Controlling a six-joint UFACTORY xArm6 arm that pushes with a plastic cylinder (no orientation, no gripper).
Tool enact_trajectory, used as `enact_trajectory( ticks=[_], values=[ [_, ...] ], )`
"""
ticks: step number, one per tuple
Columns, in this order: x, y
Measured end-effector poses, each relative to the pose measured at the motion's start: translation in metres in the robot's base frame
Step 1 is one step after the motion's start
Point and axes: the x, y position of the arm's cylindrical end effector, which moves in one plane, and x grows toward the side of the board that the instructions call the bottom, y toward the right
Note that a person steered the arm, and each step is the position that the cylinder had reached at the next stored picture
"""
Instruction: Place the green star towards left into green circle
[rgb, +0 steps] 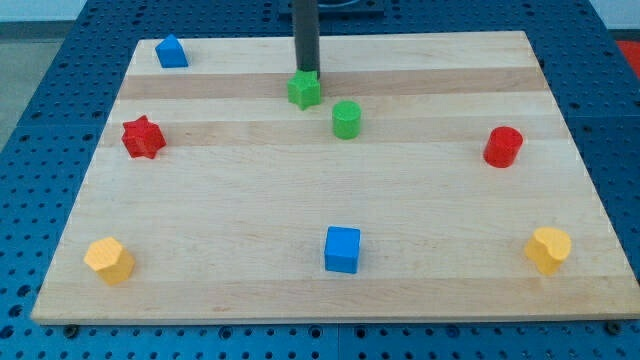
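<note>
The green star (304, 90) lies near the view's top centre of the wooden board (330, 180). The green circle (346, 119), a short cylinder, sits just below and to the right of it, a small gap apart. My tip (306, 71) stands right at the star's upper edge, touching or nearly touching it, with the dark rod rising straight up out of the view.
A blue block (171, 51) sits at the top left, a red star (143, 137) at the left, a red cylinder (503, 146) at the right. A yellow block (109, 260) is at the bottom left, a blue cube (342, 249) at bottom centre, a yellow block (548, 249) at bottom right.
</note>
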Motion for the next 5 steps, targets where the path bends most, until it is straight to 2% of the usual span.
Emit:
enact_trajectory(
  ticks=[1,2,3,4,5],
  values=[
    [0.015,-0.004],
    [0.003,-0.010],
    [0.003,-0.049],
    [0.014,-0.081],
    [0.040,-0.086]
  ],
)
